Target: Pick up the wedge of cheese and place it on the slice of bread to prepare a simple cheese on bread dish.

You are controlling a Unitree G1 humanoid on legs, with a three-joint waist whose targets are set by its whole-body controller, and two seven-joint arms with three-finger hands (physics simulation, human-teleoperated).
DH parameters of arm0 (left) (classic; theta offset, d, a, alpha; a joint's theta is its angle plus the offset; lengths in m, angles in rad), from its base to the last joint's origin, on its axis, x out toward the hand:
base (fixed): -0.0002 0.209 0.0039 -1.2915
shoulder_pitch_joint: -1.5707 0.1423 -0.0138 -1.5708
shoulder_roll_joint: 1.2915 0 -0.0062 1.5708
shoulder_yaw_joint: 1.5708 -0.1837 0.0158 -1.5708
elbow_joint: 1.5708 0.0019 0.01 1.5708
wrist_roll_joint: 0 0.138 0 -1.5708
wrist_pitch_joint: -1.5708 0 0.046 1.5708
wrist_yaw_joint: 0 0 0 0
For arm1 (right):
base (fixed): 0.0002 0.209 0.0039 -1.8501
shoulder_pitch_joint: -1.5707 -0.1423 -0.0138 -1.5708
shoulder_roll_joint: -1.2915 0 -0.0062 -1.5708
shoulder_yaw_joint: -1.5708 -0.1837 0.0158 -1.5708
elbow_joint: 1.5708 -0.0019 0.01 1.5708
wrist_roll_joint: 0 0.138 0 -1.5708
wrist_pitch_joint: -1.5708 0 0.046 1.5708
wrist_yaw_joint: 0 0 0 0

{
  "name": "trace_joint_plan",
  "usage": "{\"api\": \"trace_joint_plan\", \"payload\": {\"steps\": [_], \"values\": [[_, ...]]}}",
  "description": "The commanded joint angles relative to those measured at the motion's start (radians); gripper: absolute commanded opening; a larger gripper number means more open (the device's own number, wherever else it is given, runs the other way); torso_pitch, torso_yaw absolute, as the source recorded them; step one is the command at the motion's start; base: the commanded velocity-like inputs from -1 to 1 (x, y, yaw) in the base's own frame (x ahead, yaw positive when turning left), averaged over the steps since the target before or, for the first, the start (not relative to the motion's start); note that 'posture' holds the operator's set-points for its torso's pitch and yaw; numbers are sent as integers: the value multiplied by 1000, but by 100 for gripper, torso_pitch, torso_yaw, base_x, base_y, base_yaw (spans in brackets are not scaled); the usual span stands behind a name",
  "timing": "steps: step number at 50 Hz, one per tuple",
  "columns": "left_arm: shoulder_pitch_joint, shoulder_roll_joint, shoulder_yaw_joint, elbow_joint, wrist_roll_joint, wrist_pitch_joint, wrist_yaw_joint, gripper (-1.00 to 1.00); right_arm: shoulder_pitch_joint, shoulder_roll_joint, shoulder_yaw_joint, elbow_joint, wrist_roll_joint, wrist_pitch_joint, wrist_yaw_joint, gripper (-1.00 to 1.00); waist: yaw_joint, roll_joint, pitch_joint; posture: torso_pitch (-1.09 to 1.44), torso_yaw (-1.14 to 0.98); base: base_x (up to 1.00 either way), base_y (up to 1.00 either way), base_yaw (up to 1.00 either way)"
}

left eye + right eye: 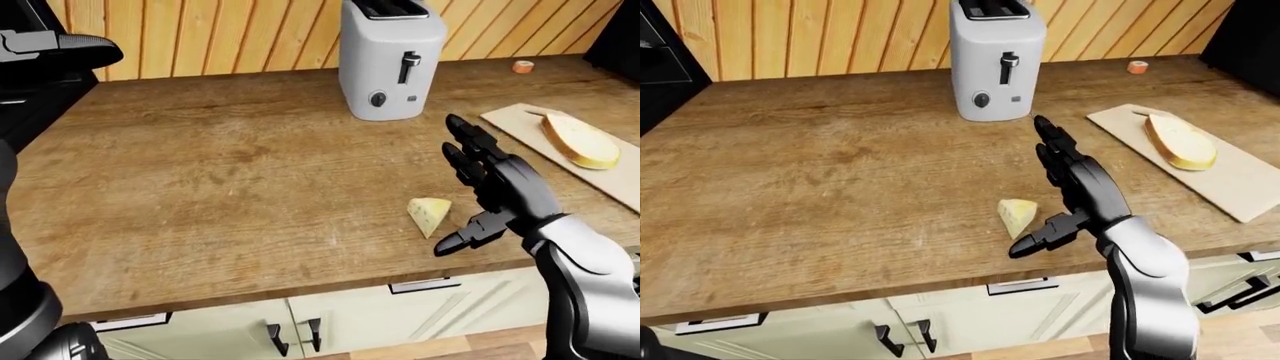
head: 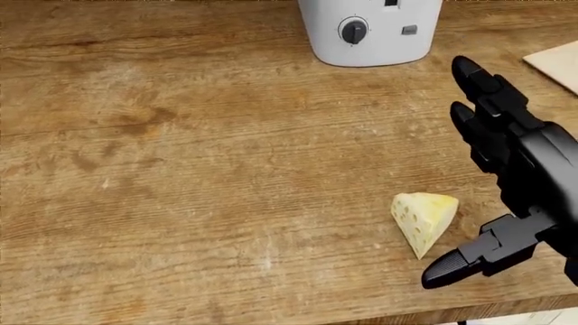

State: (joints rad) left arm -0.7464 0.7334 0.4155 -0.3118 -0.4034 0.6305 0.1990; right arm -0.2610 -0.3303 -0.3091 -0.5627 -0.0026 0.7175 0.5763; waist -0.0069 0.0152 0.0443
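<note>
The wedge of cheese [image 2: 423, 221] is lying on the wooden desk [image 1: 220, 172] near its bottom edge in the head view, untouched. The right hand [image 2: 520, 196] is hovering just beside the wedge on its right, fingers [image 2: 477, 84] spread wide and holding nothing, thumb pointing under the cheese. The slice of bread [image 1: 578, 140] is resting on a cutting board [image 1: 1230, 176] toward the desk's right edge, well apart from the cheese. A white toaster [image 1: 390, 60] is standing near the desk's top edge. The left hand is not showing clearly in any view.
</note>
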Motion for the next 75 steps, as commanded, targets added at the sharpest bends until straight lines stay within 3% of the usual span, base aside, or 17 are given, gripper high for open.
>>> {"api": "trace_joint_plan", "payload": {"steps": [1, 12, 33, 48, 52, 64, 75], "values": [[-21, 17, 19, -12, 7, -30, -1, 100, -20, -10, -17, -28, -12, -31, -4, 100, 0, 2, -21, 0, 0, 0, 0, 0], [-22, 23, 20, -22, -1, -20, 5, 100, -4, 5, -7, 22, -52, -94, 3, 100, -1, 3, -22, 0, 0, 0, 0, 0], [-26, 20, 15, -24, 3, -18, 6, 100, -4, 16, 3, 20, -67, -97, 14, 69, 0, 4, -22, 0, 0, 0, 0, 0], [-22, 21, 19, -29, 2, -15, 2, 100, 3, 20, 9, 40, -81, -118, 20, 66, -1, 5, -23, 0, 0, 0, 0, 0], [-23, 19, 17, -21, 6, -23, 2, 100, -5, 26, 5, 49, -73, -120, 24, 51, -1, 5, -23, 0, 0, 0, 0, 0], [-26, 17, 15, -19, 9, -23, 4, 100, 3, 24, 15, 57, -92, -115, 25, 31, -1, 4, -24, 0, 0, 0, 0, 0], [-25, 12, 13, -25, 12, -20, 2, 100, 10, 22, 6, 55, -95, -113, 31, 25, 0, 4, -24, 0, 0, 0, 0, 0]]}}
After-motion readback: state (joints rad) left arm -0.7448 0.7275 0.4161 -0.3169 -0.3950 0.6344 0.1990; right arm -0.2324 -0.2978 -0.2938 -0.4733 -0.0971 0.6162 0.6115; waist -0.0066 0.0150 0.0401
